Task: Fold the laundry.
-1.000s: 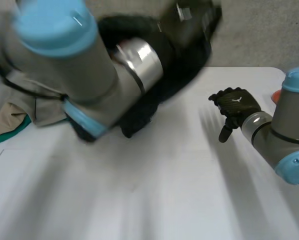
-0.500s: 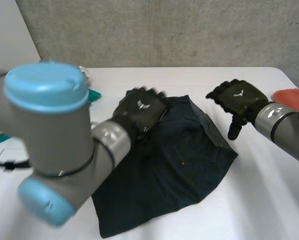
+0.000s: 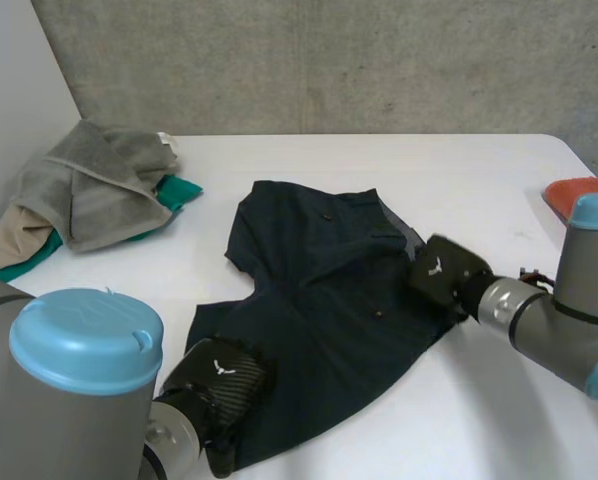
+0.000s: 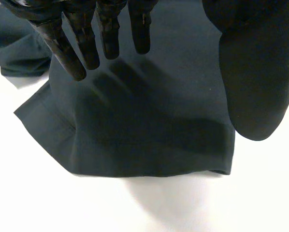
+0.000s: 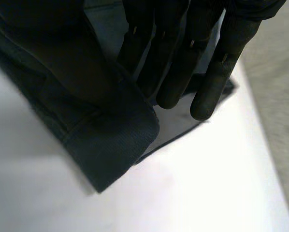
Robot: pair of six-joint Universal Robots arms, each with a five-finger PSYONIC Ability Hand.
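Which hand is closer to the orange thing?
Right. The right hand is on the dark garment's edge nearest the orange thing; the left hand is at the garment's opposite corner.

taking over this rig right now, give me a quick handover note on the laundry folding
Left hand: open, fingers straight over the near left corner of the dark garment, by its hem.
Right hand: at the garment's right edge; closed on the cloth.
The garment lies spread on the white table, with no fold made yet. A pile of other laundry sits at the far left.
Left to do: every fold, then the pile.
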